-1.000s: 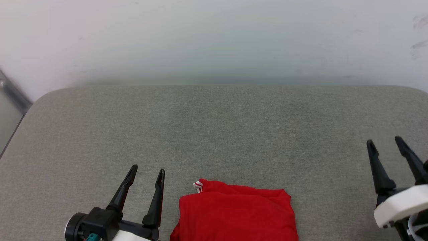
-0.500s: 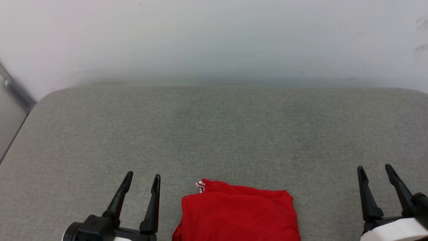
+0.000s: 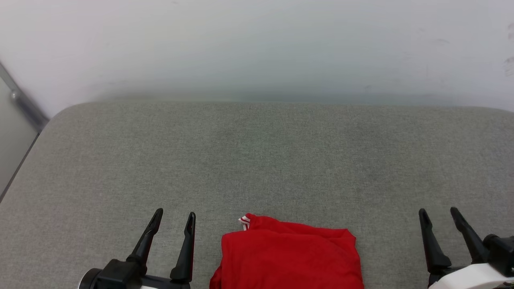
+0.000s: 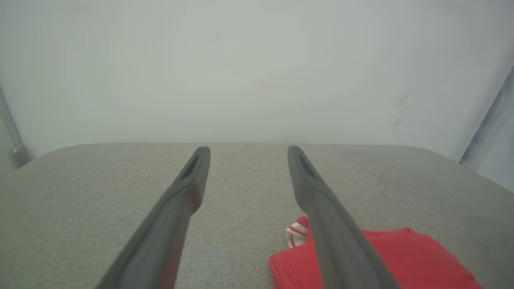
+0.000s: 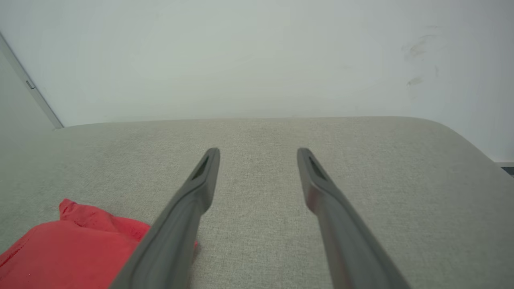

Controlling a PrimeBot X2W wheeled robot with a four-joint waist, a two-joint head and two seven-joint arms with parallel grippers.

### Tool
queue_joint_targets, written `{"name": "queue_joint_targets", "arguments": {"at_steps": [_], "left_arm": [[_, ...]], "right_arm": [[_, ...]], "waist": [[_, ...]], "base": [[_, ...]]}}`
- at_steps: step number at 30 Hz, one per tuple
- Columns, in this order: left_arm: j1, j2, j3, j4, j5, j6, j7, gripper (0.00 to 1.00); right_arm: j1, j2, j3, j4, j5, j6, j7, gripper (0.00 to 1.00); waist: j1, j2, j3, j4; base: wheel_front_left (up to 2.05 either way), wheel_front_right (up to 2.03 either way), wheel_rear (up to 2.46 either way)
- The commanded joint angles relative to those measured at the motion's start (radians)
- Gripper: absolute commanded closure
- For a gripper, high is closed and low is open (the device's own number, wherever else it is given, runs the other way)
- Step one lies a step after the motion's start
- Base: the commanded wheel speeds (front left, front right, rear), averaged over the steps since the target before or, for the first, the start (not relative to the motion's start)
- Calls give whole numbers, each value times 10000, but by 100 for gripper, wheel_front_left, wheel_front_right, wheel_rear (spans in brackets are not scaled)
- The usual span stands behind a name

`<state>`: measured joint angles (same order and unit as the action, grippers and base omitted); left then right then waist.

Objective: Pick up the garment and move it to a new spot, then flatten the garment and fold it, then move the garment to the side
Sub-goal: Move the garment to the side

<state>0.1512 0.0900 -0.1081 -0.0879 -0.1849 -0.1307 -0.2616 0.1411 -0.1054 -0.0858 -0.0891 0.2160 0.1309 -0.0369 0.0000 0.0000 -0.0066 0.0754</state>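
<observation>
The red garment (image 3: 289, 257) lies folded into a compact block at the near middle of the grey cushion (image 3: 257, 160), a bit of red-and-white striped trim poking out at its far left corner. In the left wrist view the garment (image 4: 401, 257) sits low and right, in the right wrist view the garment (image 5: 72, 245) sits low and left. My left gripper (image 3: 175, 214) hovers open just left of it, empty. My right gripper (image 3: 438, 212) is open and empty, well off to the garment's right. In the wrist views, both the left gripper (image 4: 245, 149) and the right gripper (image 5: 258, 151) show spread fingers with bare cushion between them.
A pale wall (image 3: 257, 48) rises directly behind the cushion's rounded far edge. A grey metal rail (image 3: 24, 106) slants down at the far left, beyond the cushion's left edge. The cushion surface beyond the garment is bare fabric.
The right gripper has dropped lower and moved slightly left, toward the garment. The left gripper has pulled back slightly. The camera has shifted a little; the garment lies as before.
</observation>
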Motion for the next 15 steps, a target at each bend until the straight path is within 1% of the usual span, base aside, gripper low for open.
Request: {"name": "queue_joint_targets", "arguments": {"at_steps": [1,3,4,6,11,14,15], "left_arm": [[-27,57,-10,80,-10,12,-46,0],[2,82,-30,119,-26,12,-46,0],[2,82,-30,119,-26,12,-46,0],[28,83,-13,141,-37,12,-46,0],[-187,132,-185,66,-31,11,-46,0],[-323,131,-302,38,-60,11,-46,0],[-355,147,-373,66,-84,12,-45,0]], "right_arm": [[140,-142,157,26,174,-4,400,0],[227,-254,462,-81,440,-4,1100,0],[227,-254,462,-81,440,-4,1100,0],[245,-534,859,-261,768,-4,2057,0],[127,-1196,1671,-890,1582,-4,5187,0],[-60,-1014,1676,-1112,2051,-4,7002,0],[-152,-971,1685,-1167,2046,-4,7539,0]], "waist": [[0,0,33,31],[0,0,59,59],[0,0,59,59],[0,0,92,66],[0,0,323,156],[0,0,502,276],[0,0,572,343]], "base": [[0,0,0],[0,0,0],[0,0,0],[0,0,0],[0,0,0],[0,0,0],[0,0,0]]}}
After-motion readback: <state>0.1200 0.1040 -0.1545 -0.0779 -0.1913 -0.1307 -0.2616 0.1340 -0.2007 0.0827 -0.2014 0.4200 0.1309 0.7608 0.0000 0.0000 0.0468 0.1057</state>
